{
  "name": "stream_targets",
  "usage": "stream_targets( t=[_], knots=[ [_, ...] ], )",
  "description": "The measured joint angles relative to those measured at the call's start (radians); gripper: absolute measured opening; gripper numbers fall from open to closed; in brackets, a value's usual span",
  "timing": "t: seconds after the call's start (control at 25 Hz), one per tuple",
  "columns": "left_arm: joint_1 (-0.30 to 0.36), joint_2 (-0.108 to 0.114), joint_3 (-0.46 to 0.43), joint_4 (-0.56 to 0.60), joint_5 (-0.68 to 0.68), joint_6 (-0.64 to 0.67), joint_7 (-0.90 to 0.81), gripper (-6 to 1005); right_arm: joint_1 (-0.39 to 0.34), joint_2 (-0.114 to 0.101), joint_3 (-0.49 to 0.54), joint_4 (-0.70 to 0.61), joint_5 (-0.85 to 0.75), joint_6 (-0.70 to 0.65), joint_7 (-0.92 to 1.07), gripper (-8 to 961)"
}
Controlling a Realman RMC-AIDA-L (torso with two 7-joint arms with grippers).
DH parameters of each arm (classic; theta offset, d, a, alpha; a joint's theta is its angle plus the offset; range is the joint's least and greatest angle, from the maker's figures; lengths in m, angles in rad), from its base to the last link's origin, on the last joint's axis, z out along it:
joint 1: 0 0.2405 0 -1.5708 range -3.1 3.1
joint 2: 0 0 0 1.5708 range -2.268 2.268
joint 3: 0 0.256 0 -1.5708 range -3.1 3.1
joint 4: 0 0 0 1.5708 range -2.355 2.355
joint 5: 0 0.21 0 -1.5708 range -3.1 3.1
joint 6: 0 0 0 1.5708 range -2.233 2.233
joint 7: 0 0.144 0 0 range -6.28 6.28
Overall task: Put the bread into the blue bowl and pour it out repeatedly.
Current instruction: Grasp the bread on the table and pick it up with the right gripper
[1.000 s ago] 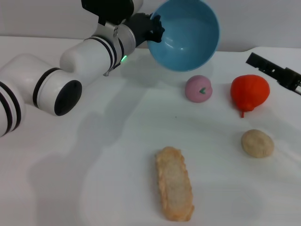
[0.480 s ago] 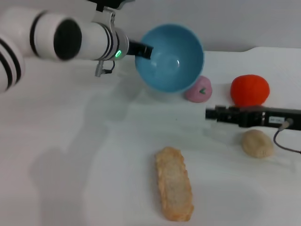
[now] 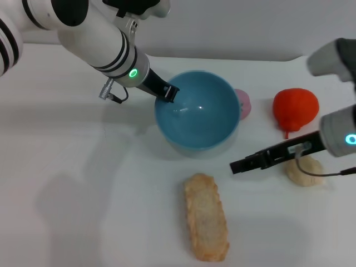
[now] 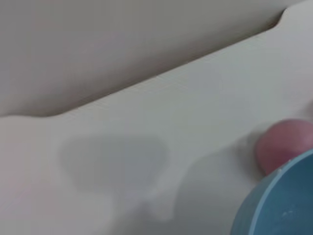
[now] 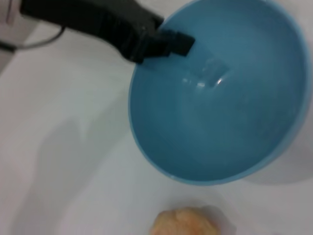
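Note:
The blue bowl (image 3: 197, 117) stands mouth up and empty at the middle of the table, with a slight tilt. My left gripper (image 3: 167, 92) is shut on its far-left rim; the right wrist view shows the clamp (image 5: 166, 41) on the bowl (image 5: 220, 98). The bowl's edge also shows in the left wrist view (image 4: 279, 205). The bread (image 3: 207, 217), a long tan loaf with orange edges, lies on the table in front of the bowl, and its end shows in the right wrist view (image 5: 183, 223). My right gripper (image 3: 239, 166) hovers between bowl and bread, to the right of the loaf.
A pink round toy (image 3: 245, 103) sits just behind the bowl's right side, also in the left wrist view (image 4: 283, 144). A red toy fruit (image 3: 295, 108) stands at the right. A small beige bun (image 3: 305, 169) lies under my right arm.
My left arm has brought the bowl down from a raised, tilted pose to the table, mouth up. My right arm has moved in from the right toward the bread.

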Motion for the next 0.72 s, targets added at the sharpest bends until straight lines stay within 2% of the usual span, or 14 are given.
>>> stream_targets(
  t=[0.2, 0.4, 0.72],
  knots=[
    [0.007, 0.001, -0.025, 0.001, 0.029, -0.010, 0.000, -1, 0.042, 0.004, -0.103, 0.016, -0.003, 0.032, 0.032, 545],
    [0.008, 0.001, -0.041, 0.010, 0.031, -0.012, 0.001, 0, 0.095, 0.009, -0.169, 0.107, 0.010, 0.074, 0.045, 545],
    [0.002, -0.004, -0.041, 0.031, 0.040, 0.003, 0.016, 0, 0.123, 0.011, -0.281, 0.172, 0.109, 0.145, 0.044, 545]
  ],
)
